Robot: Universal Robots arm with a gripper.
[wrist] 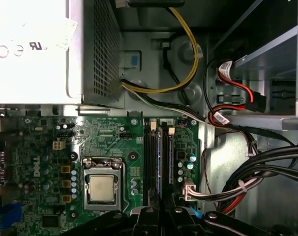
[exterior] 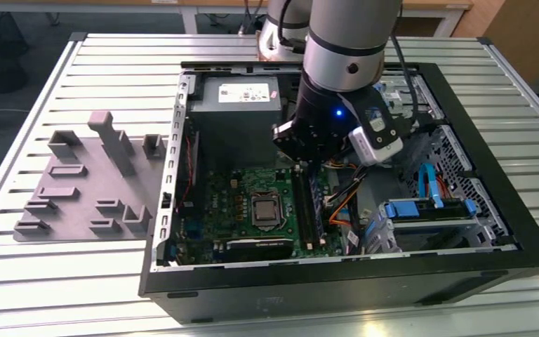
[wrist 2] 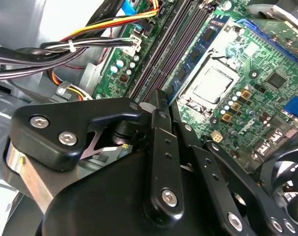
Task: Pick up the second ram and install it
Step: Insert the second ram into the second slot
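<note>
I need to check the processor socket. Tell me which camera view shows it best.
The first wrist view: the processor socket lies square on, whole, with nothing over it. The second wrist view shows it slanted, beyond the gripper. In the exterior view it sits small, inside the computer case.

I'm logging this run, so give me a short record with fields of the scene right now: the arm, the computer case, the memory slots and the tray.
gripper: lowered inside the case over the slots; fingers nearly closed
open black computer case: lying on the slatted metal table
green motherboard: bare silver processor exposed
long dark memory slots: beside the processor
grey plastic tray with upright blocks: outside the case, towards the exterior view's left
</note>
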